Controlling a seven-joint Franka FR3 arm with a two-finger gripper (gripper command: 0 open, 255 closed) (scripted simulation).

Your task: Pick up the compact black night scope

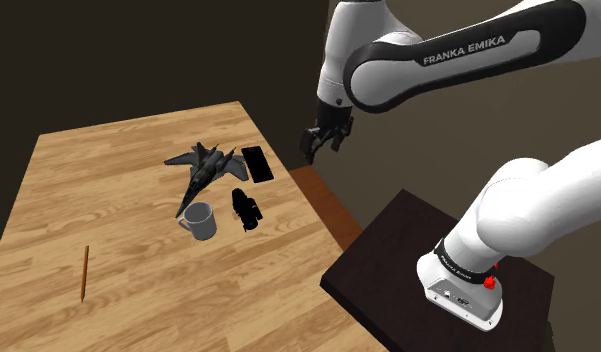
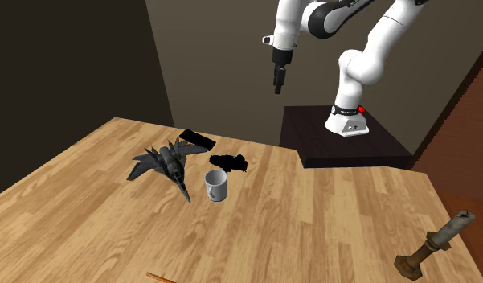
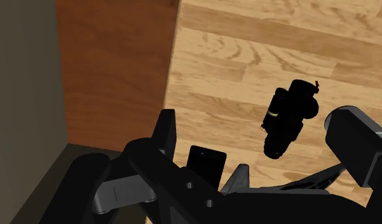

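While the black night scope (image 1: 246, 208) is lying on the wooden table (image 1: 108, 200) well below it, the gripper (image 2: 279, 87) is hanging empty, its fingers spread wide apart.

A bare, computer-simulated room, by its look: at centre frame a plank-topped wooden table (image 1: 138, 300) carried a mug (image 1: 199, 221), a toy jet (image 1: 205, 168) and a pencil (image 1: 84, 272), with reddish wood floor (image 2: 472, 96) and plain dark walls (image 2: 215, 56) behind.

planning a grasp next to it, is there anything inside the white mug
The white mug stands upright beside the night scope. Its opening shows bare inner wall, with nothing sticking out. The very bottom is hidden by the rim.
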